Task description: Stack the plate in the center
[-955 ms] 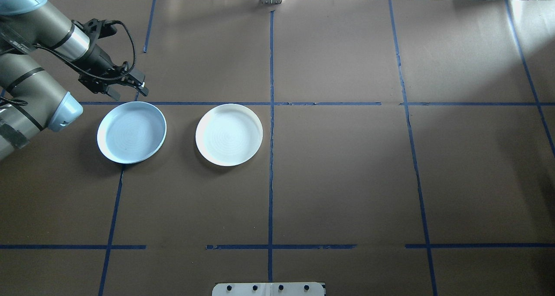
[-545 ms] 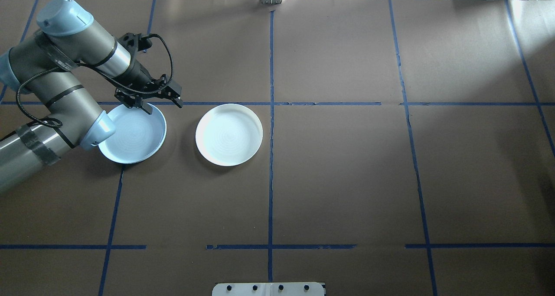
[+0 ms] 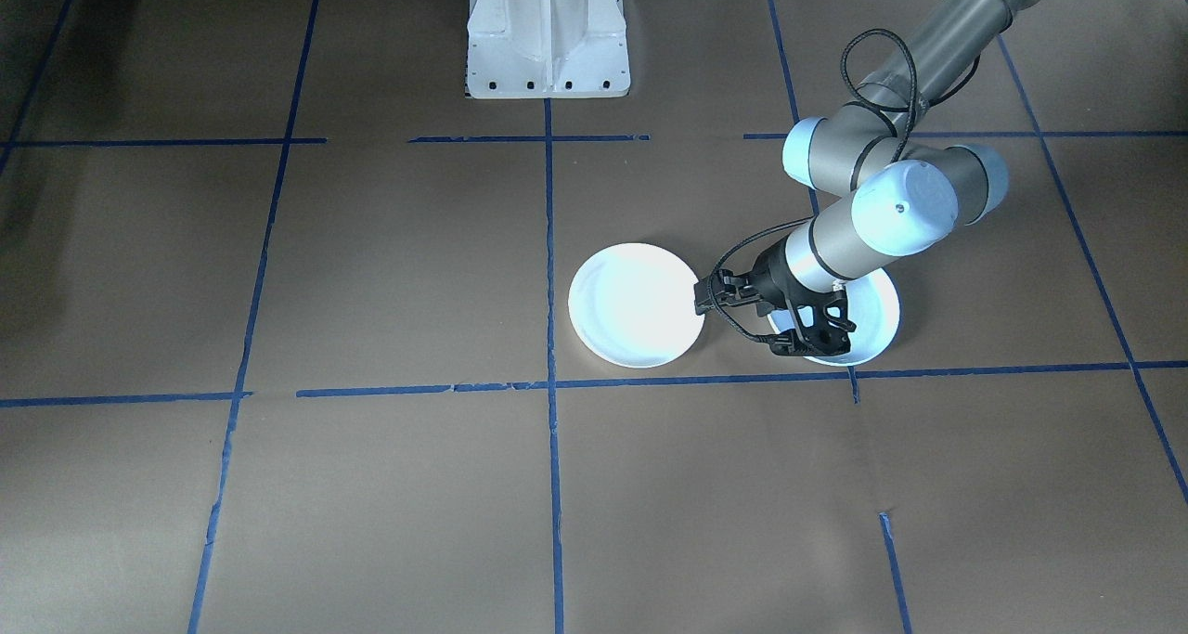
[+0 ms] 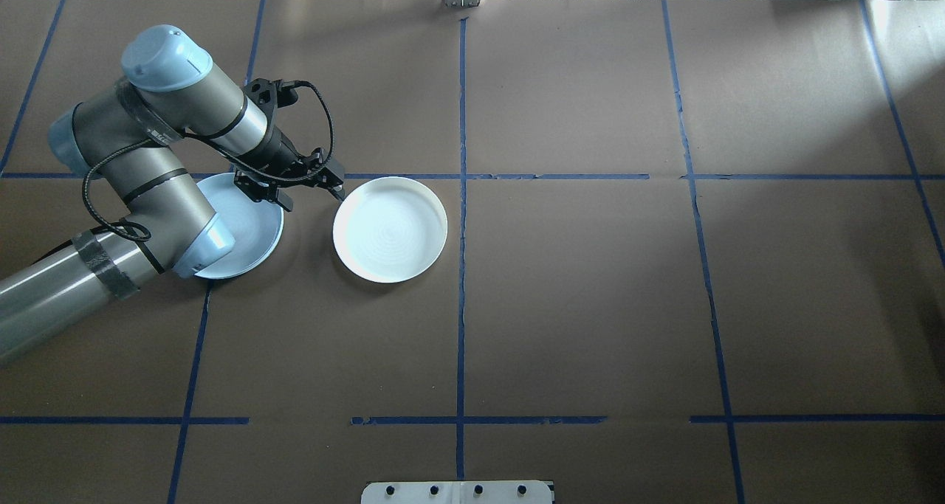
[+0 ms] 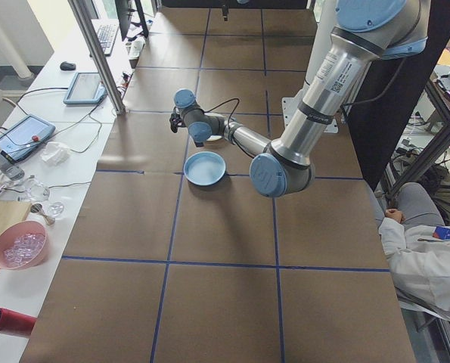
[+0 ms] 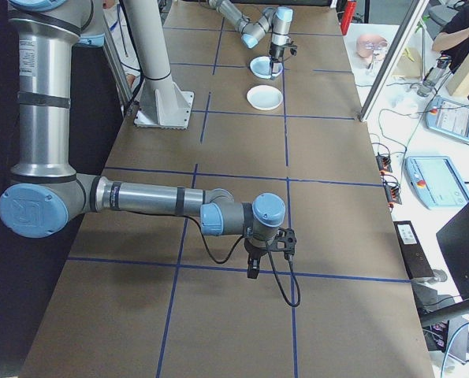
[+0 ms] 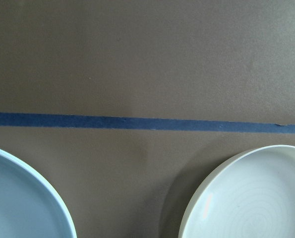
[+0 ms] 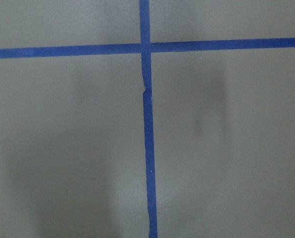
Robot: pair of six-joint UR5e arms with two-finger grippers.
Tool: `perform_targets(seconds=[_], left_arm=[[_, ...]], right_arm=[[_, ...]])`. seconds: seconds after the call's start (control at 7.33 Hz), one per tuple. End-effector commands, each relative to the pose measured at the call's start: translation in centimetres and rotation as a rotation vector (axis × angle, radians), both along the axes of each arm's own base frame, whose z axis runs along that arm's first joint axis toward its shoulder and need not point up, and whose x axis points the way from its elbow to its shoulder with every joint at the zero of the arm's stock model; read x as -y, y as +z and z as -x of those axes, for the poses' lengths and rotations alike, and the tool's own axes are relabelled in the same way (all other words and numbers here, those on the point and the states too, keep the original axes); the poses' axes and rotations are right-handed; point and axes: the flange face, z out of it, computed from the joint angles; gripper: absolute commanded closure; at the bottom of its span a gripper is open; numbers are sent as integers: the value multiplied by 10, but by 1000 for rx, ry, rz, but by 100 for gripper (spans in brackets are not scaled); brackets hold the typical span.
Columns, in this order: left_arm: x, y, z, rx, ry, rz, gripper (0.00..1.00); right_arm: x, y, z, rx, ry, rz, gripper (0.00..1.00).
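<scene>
Left gripper (image 4: 310,189) open, arm hiding part of the blue plate (image 4: 255,227); right gripper's state unclear.

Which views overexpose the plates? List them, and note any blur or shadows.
Front-facing view: the white plate is blown out, its rings lost. Overhead view: even exposure, rings visible on the white plate, a pale light patch at the table's top right corner. Left wrist view: both rims soft, a shadow beside the white plate. Right wrist view: faint vertical shadows on the table.
</scene>
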Motion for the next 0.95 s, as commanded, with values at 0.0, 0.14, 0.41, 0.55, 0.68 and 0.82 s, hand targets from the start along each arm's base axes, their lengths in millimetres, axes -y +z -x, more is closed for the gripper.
perform_targets(seconds=[0.0,0.14,0.41,0.55,0.68,0.82], left_arm=[[-12,-2,-32,-25,28,-7,3],[-16,0,-37,-20,32,-3,7],[-13,4,-35,-5,20,-4,48],[-14,4,-36,-6,22,-2,74],[-15,5,-37,-4,21,0,83],[-15,5,-37,-4,22,-1,86]], right_arm=[[0,0,0,0,0,1,0],[0,0,0,0,0,1,0],[0,0,0,0,-1,-2,0],[0,0,0,0,-1,0,0],[0,0,0,0,0,-1,0],[0,0,0,0,0,-1,0]])
